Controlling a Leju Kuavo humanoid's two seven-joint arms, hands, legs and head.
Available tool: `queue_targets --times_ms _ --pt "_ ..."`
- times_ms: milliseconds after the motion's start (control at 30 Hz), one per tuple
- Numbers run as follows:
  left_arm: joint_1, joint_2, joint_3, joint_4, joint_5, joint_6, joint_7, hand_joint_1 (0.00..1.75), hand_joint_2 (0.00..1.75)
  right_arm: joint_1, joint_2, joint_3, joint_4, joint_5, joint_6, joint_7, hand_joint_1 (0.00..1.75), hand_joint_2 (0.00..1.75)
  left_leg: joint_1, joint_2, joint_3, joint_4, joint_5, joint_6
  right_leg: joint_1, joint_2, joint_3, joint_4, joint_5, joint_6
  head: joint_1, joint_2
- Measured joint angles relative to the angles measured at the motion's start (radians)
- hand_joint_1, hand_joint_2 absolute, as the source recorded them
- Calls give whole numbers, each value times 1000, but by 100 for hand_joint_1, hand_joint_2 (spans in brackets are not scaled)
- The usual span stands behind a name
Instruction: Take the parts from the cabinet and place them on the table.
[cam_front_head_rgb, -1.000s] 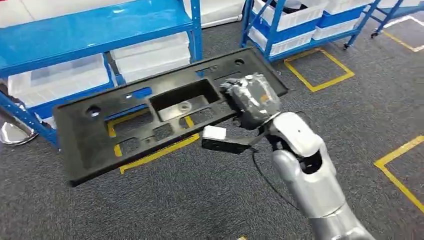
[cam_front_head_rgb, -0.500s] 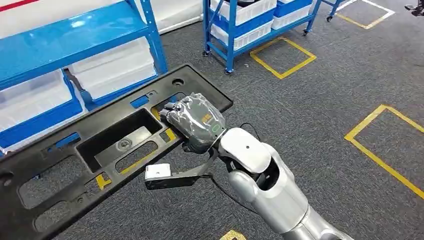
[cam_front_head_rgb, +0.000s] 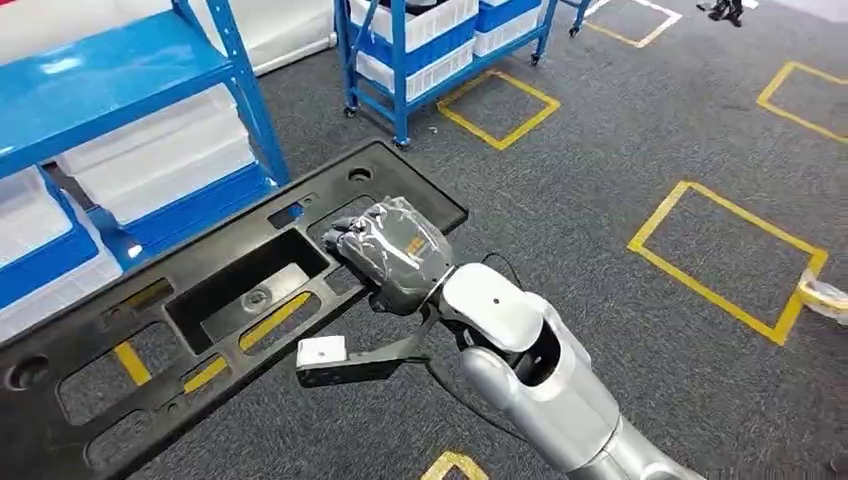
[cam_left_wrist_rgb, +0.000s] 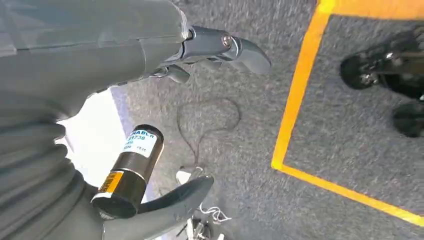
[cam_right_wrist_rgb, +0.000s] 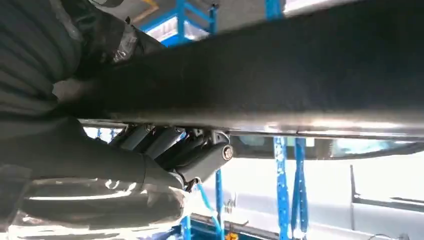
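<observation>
While clenched around one end of the long black panel (cam_front_head_rgb: 190, 300), right hand (cam_front_head_rgb: 395, 250) holds it tilted above grey carpet (cam_front_head_rgb: 620, 170) beside blue shelving (cam_front_head_rgb: 120, 70); left hand (cam_left_wrist_rgb: 150, 55) released

The long part (cam_front_head_rgb: 200, 300) I'm carrying looks like matt black moulded plastic, smooth on its flat faces, and my right hand (cam_front_head_rgb: 395, 250) gripping its edge toward 3 o'clock is wrapped in a glossy, crinkled clear film over dark fingers, with the arm behind it in smooth silver metal-look shell. Beneath, the floor (cam_front_head_rgb: 620, 150) is rough dark grey carpet marked with smooth yellow tape, while at 11 o'clock the shelf rack (cam_front_head_rgb: 110, 75) shows glossy blue painted metal holding white translucent plastic bins (cam_front_head_rgb: 150, 165). My left hand (cam_left_wrist_rgb: 165, 65) looks smooth matt grey plastic.
</observation>
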Motion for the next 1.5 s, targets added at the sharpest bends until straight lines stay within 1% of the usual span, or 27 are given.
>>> queue_targets --times_ms 33,100,167,200,233,367,400,433,500,567,600,667,700,767,867,900,933,967,1033,1100,1133,1200,1233,1267,1400,1467,1500 --pt "2 0 0 0 0 0 0 0 175 3 -2 0 0 0 0 0 175 175 -2 15 -3 1 0 1 0 -3 -34 80 -31 0 0 0" --pt "2 0 0 0 0 0 0 0 175 6 -6 1 0 -1 0 0 175 175 -5 40 -5 2 0 1 0 -4 -38 103 -20 -2 0 0" --pt "0 0 0 0 0 0 0 0 175 5 -8 1 0 -1 0 0 175 175 -8 62 -2 2 -2 0 4 -16 53 -51 56 -12 0 0" --pt "-1 0 0 0 -1 0 0 0 175 4 -8 1 0 -1 0 0 175 175 -8 72 2 2 -4 -3 9 -43 108 -147 90 -22 0 0" --pt "-1 0 1 0 -2 -1 0 0 175 2 -8 1 0 -1 -1 0 175 175 -12 80 3 2 -6 -6 21 -87 135 -202 79 -30 0 0" --pt "-3 0 17 0 -14 -8 0 0 175 1 -13 2 0 -1 -3 0 175 175 -17 121 12 -4 -8 -22 29 -49 130 -215 88 -51 0 0" --pt "-4 2 21 0 -17 -10 0 0 175 1 -14 2 0 -1 -4 0 175 175 -15 120 8 -3 -18 -26 17 -39 139 -231 97 -61 -1 0" --pt "-4 2 25 0 -21 -10 0 0 175 -1 -15 1 0 -1 -5 0 175 175 -11 59 4 25 -42 -30 16 -30 143 -238 102 -66 0 0" --pt "4 3 32 0 -22 -11 0 0 175 -4 -14 2 0 -2 -7 1 175 175 -9 4 -62 167 -120 -34 14 -9 139 -238 104 -71 -1 0" --pt "10 5 39 0 -25 -14 0 0 175 0 -15 2 3 -2 -8 1 175 175 -9 -5 -131 304 -162 -40 15 18 138 -234 104 -72 -1 0" --pt "11 5 43 0 -27 -17 0 0 175 2 -15 1 5 -2 -8 1 175 175 -8 -5 -139 309 -146 -41 15 30 138 -231 104 -72 -1 0" --pt "12 8 47 0 -30 -21 -1 0 175 2 -15 2 8 -1 -9 2 175 175 -4 -9 -93 191 -57 -42 11 57 137 -222 101 -67 -1 0" --pt "13 11 52 0 -31 -25 -2 0 175 0 -15 1 8 6 -12 3 175 175 0 -27 -45 84 -1 -44 9 72 137 -215 97 -62 -1 0" --pt "19 13 64 0 -35 -32 -2 0 175 -8 -18 1 9 21 -18 8 175 175 3 -90 -15 12 -8 -41 12 97 124 -196 92 -51 -1 0" --pt "28 19 102 0 -19 -55 8 0 175 -8 -45 -9 8 48 -35 28 175 175 -3 -63 -19 22 -6 -25 5 128 113 -205 106 -31 -1 0" --pt "35 18 119 0 -6 -63 11 0 175 -9 -66 -18 8 56 -44 34 175 175 6 -51 -17 13 1 -13 10 128 107 -202 103 -25 -1 0" --pt "42 18 144 0 8 -64 17 0 175 -7 -95 -38 3 62 -53 36 175 175 3 -37 -17 11 4 -7 14 65 103 -183 86 -20 0 0" --pt "55 15 169 0 17 -64 18 0 175 -6 -125 -62 -1 68 -61 32 175 175 0 -29 -18 11 4 6 15 23 80 -132 50 -15 2 0" --pt "88 4 220 0 23 -62 20 0 175 6 -182 -115 -6 74 -77 16 175 175 -6 -6 -19 11 3 9 9 0 9 24 -27 -9 2 0" --pt "112 -5 267 0 23 -59 25 0 175 27 -230 -164 -6 77 -81 3 175 175 -8 19 -20 11 2 11 8 -2 -33 114 -46 -7 2 0" --pt "117 -10 282 0 25 -59 26 0 175 35 -250 -185 -6 80 -81 -2 175 175 -9 32 -19 11 1 12 8 -3 -19 84 -20 -9 2 0" --pt "118 -16 311 0 28 -60 32 0 175 42 -275 -215 -6 90 -81 -6 175 175 -11 54 -15 11 -3 11 12 -19 75 -90 66 -20 2 0" --pt "119 -18 323 0 29 -60 34 0 175 43 -283 -226 -9 92 -81 -6 175 175 -13 62 -12 11 -5 9 18 -54 119 -170 94 -27 2 0" --pt "121 -21 338 0 30 -60 35 0 175 43 -291 -239 -11 92 -82 -8 175 175 -21 73 -12 14 -10 3 35 -106 134 -211 80 -33 2 0" --pt "123 -28 368 0 31 -60 35 0 175 57 -316 -263 -11 93 -84 -8 175 175 -23 116 -1 8 -15 -8 33 -51 129 -221 90 -53 2 0" --pt "123 -32 376 0 31 -60 34 0 175 62 -322 -266 -14 97 -84 -8 175 175 -15 31 -21 61 -58 -14 23 -33 139 -232 99 -67 2 0" --pt "126 -34 378 0 31 -60 34 0 175 63 -322 -266 -14 97 -84 -8 175 175 -15 7 -51 127 -96 -16 23 -22 138 -231 99 -69 0 0"
